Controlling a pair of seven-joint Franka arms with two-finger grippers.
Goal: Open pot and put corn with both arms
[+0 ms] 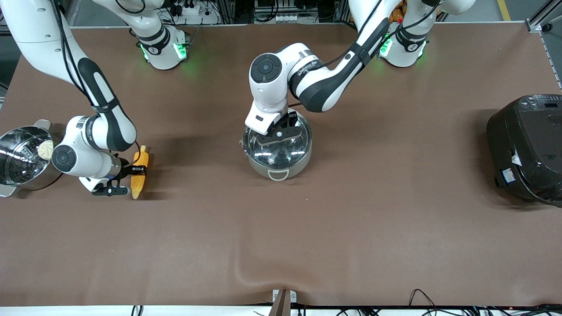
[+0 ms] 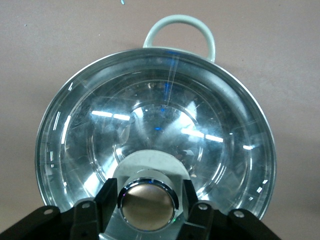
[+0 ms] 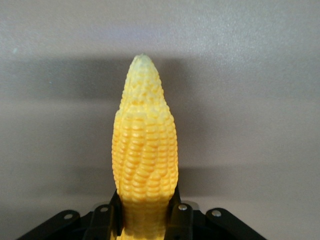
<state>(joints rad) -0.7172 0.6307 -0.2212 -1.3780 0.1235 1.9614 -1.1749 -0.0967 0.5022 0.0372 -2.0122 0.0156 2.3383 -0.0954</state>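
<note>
The steel pot stands mid-table with its glass lid on it; it also shows in the left wrist view. My left gripper is down over the lid, its fingers closing on either side of the copper knob. Toward the right arm's end of the table, my right gripper is shut on the thick end of the yellow corn. The cob is level and low over the cloth. In the right wrist view the corn points away from the gripper.
A steamer pot with a white bun stands beside the right gripper at the table's end. A large black cooker stands at the left arm's end. The brown cloth has a wrinkle near the front edge.
</note>
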